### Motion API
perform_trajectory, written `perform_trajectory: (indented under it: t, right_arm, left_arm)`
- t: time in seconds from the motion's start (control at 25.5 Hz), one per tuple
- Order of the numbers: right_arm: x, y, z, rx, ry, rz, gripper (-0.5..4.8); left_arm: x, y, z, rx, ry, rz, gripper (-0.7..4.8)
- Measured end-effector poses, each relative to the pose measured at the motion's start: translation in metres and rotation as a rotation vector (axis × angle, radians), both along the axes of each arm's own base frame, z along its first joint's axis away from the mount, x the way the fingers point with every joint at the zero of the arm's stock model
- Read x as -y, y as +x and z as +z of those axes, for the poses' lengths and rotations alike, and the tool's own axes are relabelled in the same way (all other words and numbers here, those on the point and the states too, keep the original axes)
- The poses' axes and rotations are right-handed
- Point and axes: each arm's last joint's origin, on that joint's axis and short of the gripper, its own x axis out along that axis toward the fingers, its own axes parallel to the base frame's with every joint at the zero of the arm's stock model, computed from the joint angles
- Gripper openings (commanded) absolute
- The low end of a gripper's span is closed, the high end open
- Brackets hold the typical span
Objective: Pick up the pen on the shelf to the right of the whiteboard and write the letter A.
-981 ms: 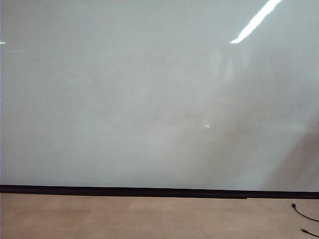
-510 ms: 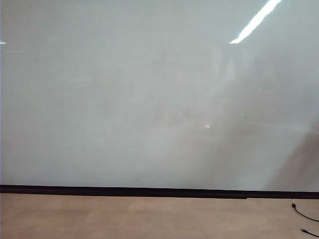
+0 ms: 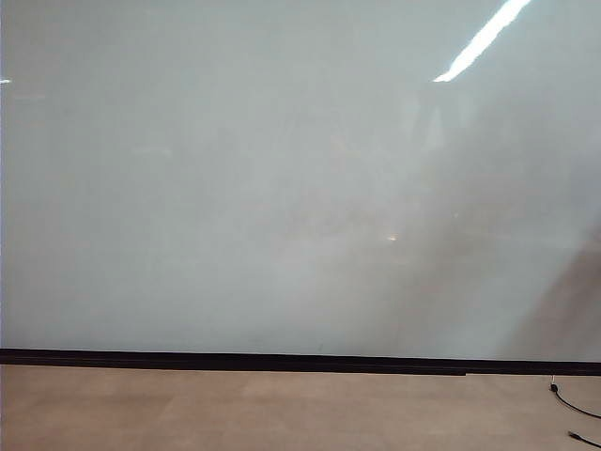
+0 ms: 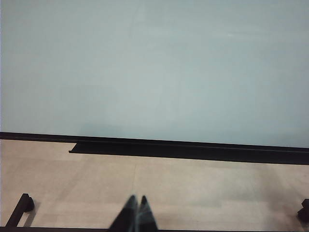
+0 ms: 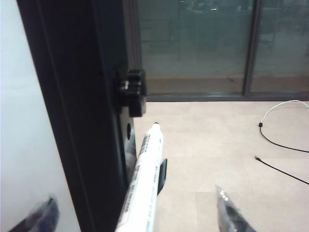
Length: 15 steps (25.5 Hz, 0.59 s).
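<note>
Right gripper (image 5: pixel 140 215) jaws wide, straddling the pen (image 5: pixel 143 186) beside the whiteboard (image 3: pixel 282 188), gripping nothing. Centre your jaws on the barrel, then close. Left gripper (image 4: pixel 136 215) jaws together, empty.

The glossy pale grey-white whiteboard (image 3: pixel 282 188) runs past every edge but the bottom of the exterior view, and no arm shows there. In the right wrist view, the slim white pen (image 5: pixel 142 186) is cut off at six o'clock, and the right pincer (image 5: pixel 140 212) shows only blurred fingertips (image 5: pixel 231 212). The left pincer (image 4: pixel 136 215) shows only dark tips, pressed together.
</note>
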Motion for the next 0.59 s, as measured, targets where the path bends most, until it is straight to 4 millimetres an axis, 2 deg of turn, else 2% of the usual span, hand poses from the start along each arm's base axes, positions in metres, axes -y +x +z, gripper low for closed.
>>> perform_trajectory:
  t: [0.08, 0.31, 0.39, 0.43, 0.59]
  right_arm:
    - [0.0013, 0.0023, 0.0021, 0.008, -0.005, 0.001, 3.76]
    - [0.0029, 0.0050, 0.0051, 0.021, -0.013, 0.002, 3.62]
    - [0.0030, 0.0051, 0.0044, 0.020, -0.012, 0.002, 3.32]
    - [0.0030, 0.0052, 0.0034, 0.017, -0.010, 0.003, 2.99]
    - [0.0022, 0.0046, 0.0004, 0.004, -0.004, 0.019, 3.00]
  left_arm:
    - [0.0000, 0.0000, 0.0000, 0.000, 0.000, 0.000, -0.04]
    - [0.0000, 0.0000, 0.0000, 0.000, 0.000, 0.000, -0.04]
    - [0.0000, 0.0000, 0.0000, 0.000, 0.000, 0.000, -0.04]
    - [0.0000, 0.0000, 0.0000, 0.000, 0.000, 0.000, -0.05]
    - [0.0000, 0.0000, 0.0000, 0.000, 0.000, 0.000, -0.04]
